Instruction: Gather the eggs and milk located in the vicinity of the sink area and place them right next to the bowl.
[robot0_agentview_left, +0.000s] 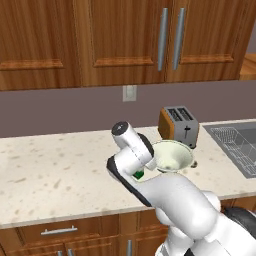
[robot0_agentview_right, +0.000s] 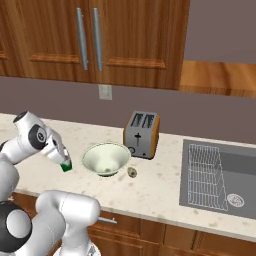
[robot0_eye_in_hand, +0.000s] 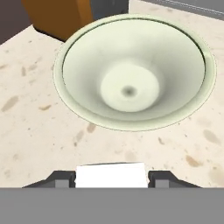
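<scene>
The pale cream-green bowl (robot0_agentview_left: 172, 156) (robot0_agentview_right: 105, 158) (robot0_eye_in_hand: 133, 70) stands on the speckled counter in front of the toaster. The milk (robot0_eye_in_hand: 111, 175) shows as a white block between my fingertips at the bottom of the hand view, and its green end (robot0_agentview_right: 66, 167) (robot0_agentview_left: 138, 174) sticks out below the hand. My gripper (robot0_agentview_right: 64, 164) (robot0_agentview_left: 139, 171) is shut on it, just left of the bowl and slightly above the counter. A small dark egg (robot0_agentview_right: 132, 172) lies on the counter touching or nearly touching the bowl's right side.
An orange-and-silver toaster (robot0_agentview_left: 179, 126) (robot0_agentview_right: 141, 134) stands behind the bowl. The dark grey sink (robot0_agentview_right: 220, 175) (robot0_agentview_left: 235, 140) with a wire rack lies to the right. Wooden cabinets hang above. Bare counter stretches to the left of the bowl.
</scene>
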